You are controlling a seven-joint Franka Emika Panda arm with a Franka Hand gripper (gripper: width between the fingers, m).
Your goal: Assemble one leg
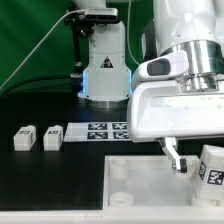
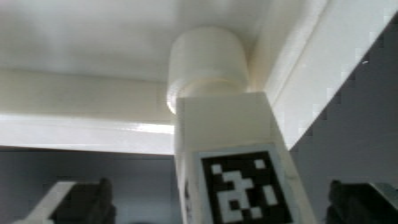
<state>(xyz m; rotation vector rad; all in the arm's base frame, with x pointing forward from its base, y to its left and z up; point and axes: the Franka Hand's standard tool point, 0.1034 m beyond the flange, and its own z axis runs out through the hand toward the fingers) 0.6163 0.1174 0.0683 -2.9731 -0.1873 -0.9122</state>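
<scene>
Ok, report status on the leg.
Gripper open, fingers straddling leg, gaps both sides. Leg's round end against the panel; seated or not, cannot tell. Nothing blocking in view.

- The leg [image 2: 222,120] looks to me like smooth white plastic with a soft sheen. Its tag [image 2: 246,187] is flat, matt print.
- The panel [image 2: 89,100] seems to be the same smooth white plastic, faintly glossy.
- The gripper [image 2: 222,208] has dark, matt fingers [image 2: 75,203]. I cannot tell whether they are rubber or plastic.
- The arm shell [image 1: 185,105] is hard, glossy white plastic.
- The table [image 1: 40,175] is matt black.
- The marker board [image 1: 100,130] is flat, matt white.
- The backdrop [image 1: 30,40] is matt green and looks like cloth.
</scene>
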